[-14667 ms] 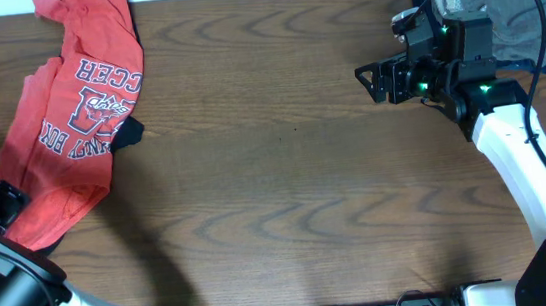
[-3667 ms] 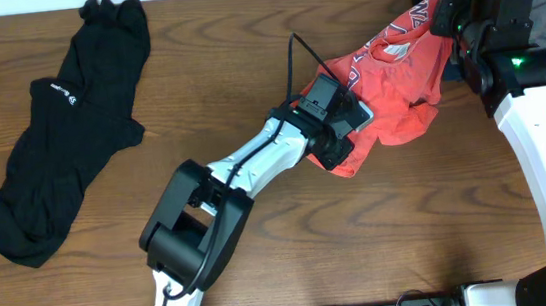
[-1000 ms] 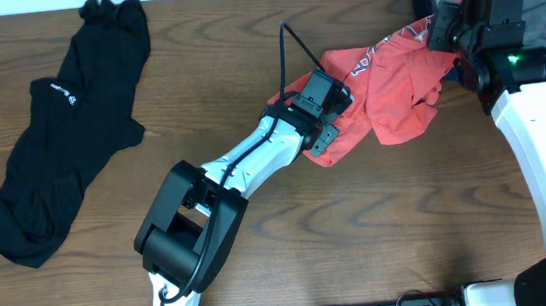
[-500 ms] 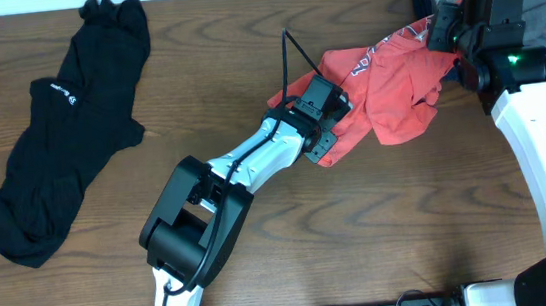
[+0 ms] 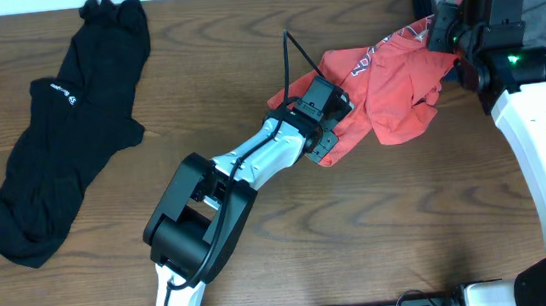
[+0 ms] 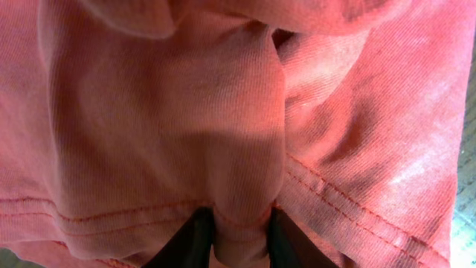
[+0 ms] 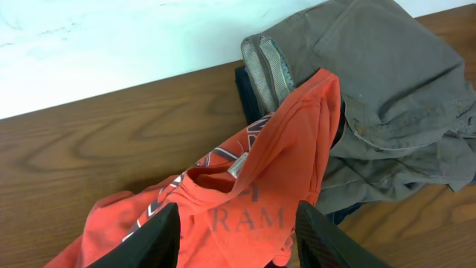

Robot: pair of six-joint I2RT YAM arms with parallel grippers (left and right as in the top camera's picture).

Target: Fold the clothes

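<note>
Clamped just now onto a thin red-orange T-shirt [image 5: 398, 91] fold with left end effector [image 6: 236, 219] (right end effector's [image 7: 238, 212] hold: cannot tell); might slip free if pulled taut.

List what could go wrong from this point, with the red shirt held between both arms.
1. The left fingers pinch only a narrow ridge of the red-orange T-shirt near a hem; a pull may slip it free.
2. The shirt lies over the grey garment beside the right fingers; dragging could take that along.
3. The shirt is bunched, so laying it down now may trap creases.
</note>
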